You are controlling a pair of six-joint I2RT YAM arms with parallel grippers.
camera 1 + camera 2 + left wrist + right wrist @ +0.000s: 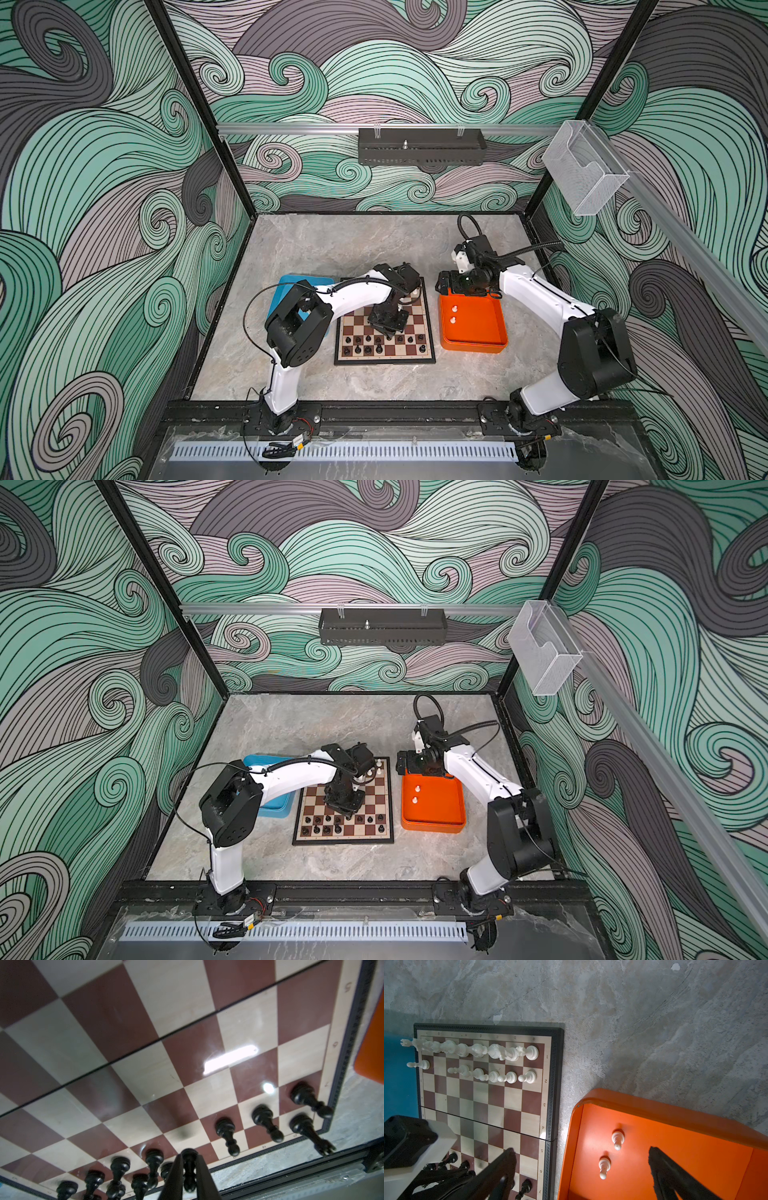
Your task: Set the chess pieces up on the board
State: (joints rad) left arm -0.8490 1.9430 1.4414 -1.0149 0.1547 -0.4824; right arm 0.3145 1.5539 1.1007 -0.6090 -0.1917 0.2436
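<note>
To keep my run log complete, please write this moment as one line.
left gripper: shut on black pawn, over chessboard | right gripper: open, near orange tray | tray: two white pawns

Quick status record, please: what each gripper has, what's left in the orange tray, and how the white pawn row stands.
left gripper: shut on a glossy black pawn, over the black end of the brown-and-cream chessboard
right gripper: open, empty, over the board-side edge of the square orange plastic tray
tray contents: two small white pawns
white pawn row: six placed, two squares unfilled
</note>
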